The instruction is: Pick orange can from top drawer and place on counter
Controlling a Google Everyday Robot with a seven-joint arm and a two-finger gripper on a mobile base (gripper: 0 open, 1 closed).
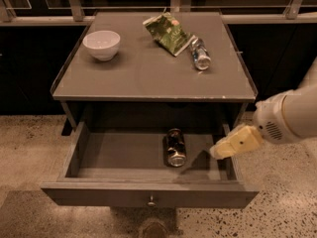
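Claw [234, 143] at top drawer [99, 196] rt edge, near orange can [175, 147]

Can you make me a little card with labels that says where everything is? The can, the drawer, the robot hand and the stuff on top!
orange can: lying on its side inside the drawer, a bit right of the middle
top drawer: pulled open
counter: grey top above the drawer
on the counter: white bowl at left; green snack bag and clear bottle at back right
gripper: at the drawer's right side, beside the can, not touching it
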